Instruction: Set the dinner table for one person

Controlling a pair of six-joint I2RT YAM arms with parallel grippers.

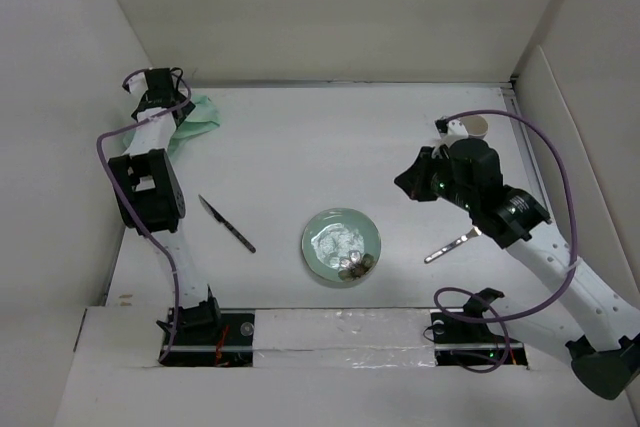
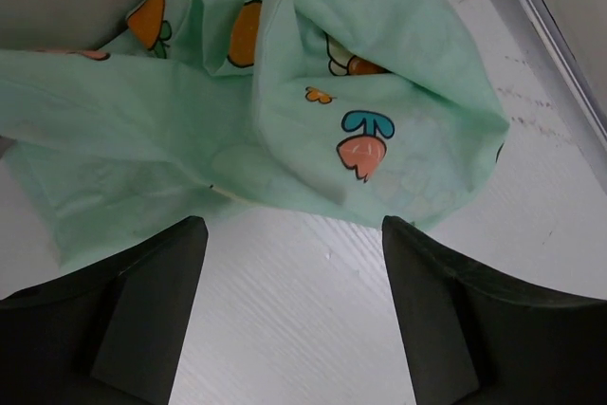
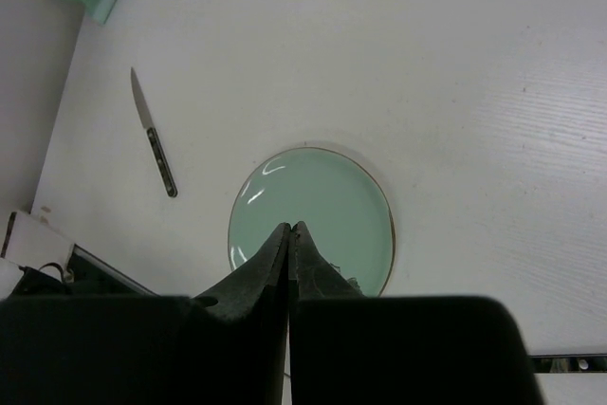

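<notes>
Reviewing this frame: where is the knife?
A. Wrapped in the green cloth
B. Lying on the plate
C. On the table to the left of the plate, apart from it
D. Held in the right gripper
C: in the top view the knife lies flat to the left of the plate, with bare white surface between them.

Plain matte white walls stand on 3 sides of the dinner table [image 1: 300, 147]: far wall [image 1: 340, 7], left wall [image 1: 50, 147], right wall [image 1: 590, 127]. A thin dark seam follows the far edge. A white ledge [image 1: 340, 332] lines the near edge. Light is soft and even.
</notes>
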